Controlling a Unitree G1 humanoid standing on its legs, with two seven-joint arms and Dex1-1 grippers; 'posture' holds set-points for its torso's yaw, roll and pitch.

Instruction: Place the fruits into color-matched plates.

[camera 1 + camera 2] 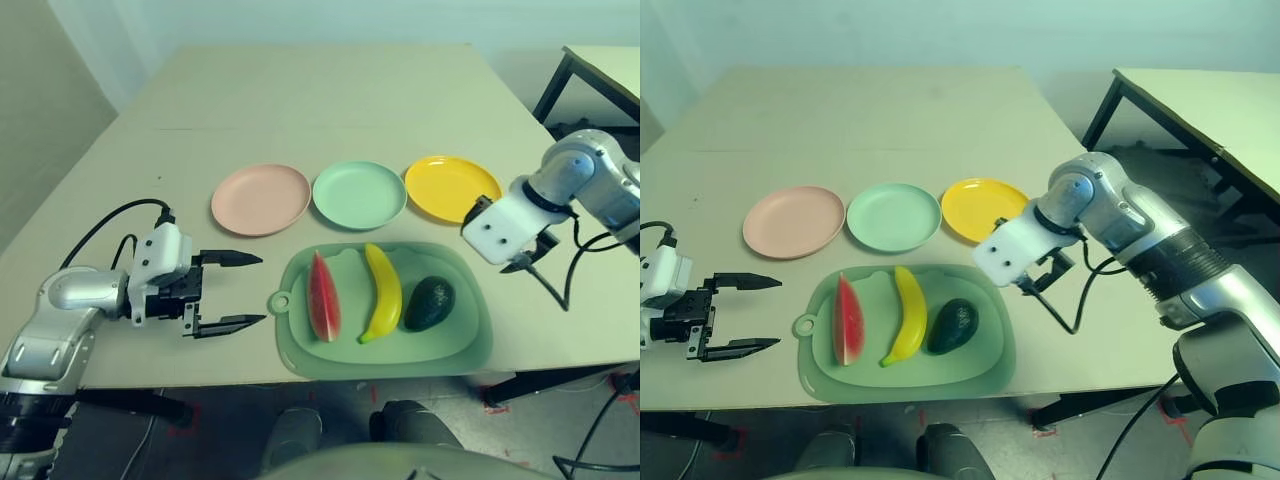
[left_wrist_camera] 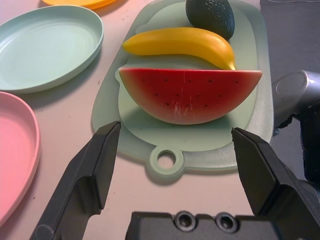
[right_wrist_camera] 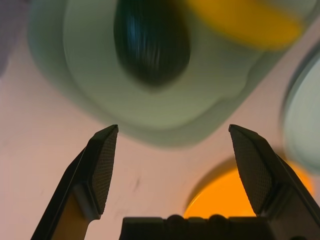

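Observation:
On a pale green mat [image 1: 460,345] near the table's front edge lie a red watermelon wedge [image 1: 323,297], a yellow banana [image 1: 382,292] and a dark green avocado [image 1: 429,303], side by side. Behind the mat stand three bare plates in a row: pink [image 1: 261,199], mint green [image 1: 359,194] and yellow [image 1: 451,187]. My left gripper [image 1: 258,289] hovers open above the table left of the mat's ring tab, pointing at the watermelon [image 2: 190,95]. My right gripper [image 3: 172,150] hovers open above the mat's right rear corner, between the yellow plate and the avocado [image 3: 150,42].
The beige table [image 1: 300,100] stretches far back behind the plates. A second table [image 1: 605,60] with black legs stands at the back right. Black cables hang from both wrists; the right one [image 1: 560,285] loops beside the mat.

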